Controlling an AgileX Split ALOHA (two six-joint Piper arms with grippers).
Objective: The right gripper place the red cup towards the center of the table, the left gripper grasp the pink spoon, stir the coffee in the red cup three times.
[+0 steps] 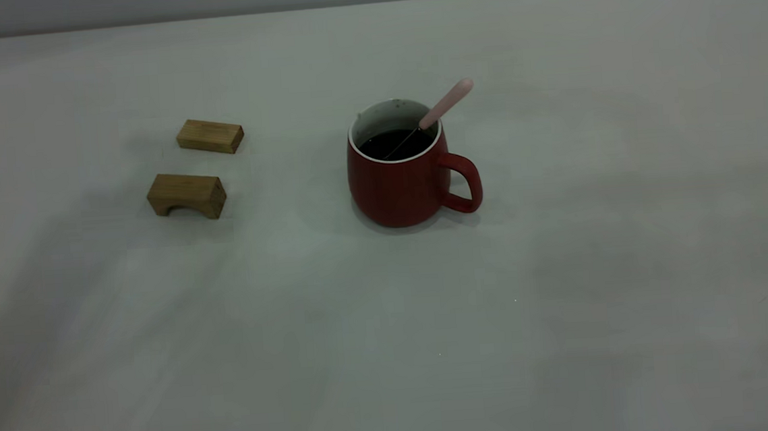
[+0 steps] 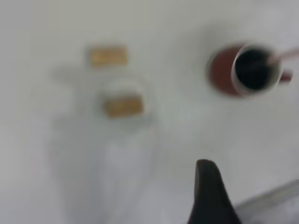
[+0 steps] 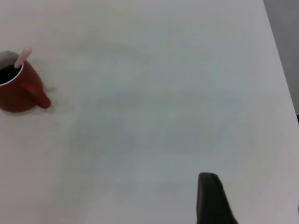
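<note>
— Red cup point(image 1: 401, 184), where did it stand?

— Near the middle of the pale desk point(image 1: 393, 350), upright, its handle pointing toward four o'clock in the exterior view. Dark coffee point(image 1: 395, 144) filled it.

— And the pink spoon point(image 1: 445, 105)?

— Bowl down in the coffee, the handle leaning over the rim toward one o'clock, with nothing gripping it.

— Anything else on the desk?

— Two wooden blocks point(image 1: 209, 136) at about nine o'clock from the cup, well apart from it; the nearer one was arched.

— The jaws?

— Only one dark finger of the left gripper point(image 2: 210, 196) and one of the right gripper point(image 3: 212, 198) showed, both high above the desk. Both were spread; whether one was wider than the other, I could not tell.
</note>
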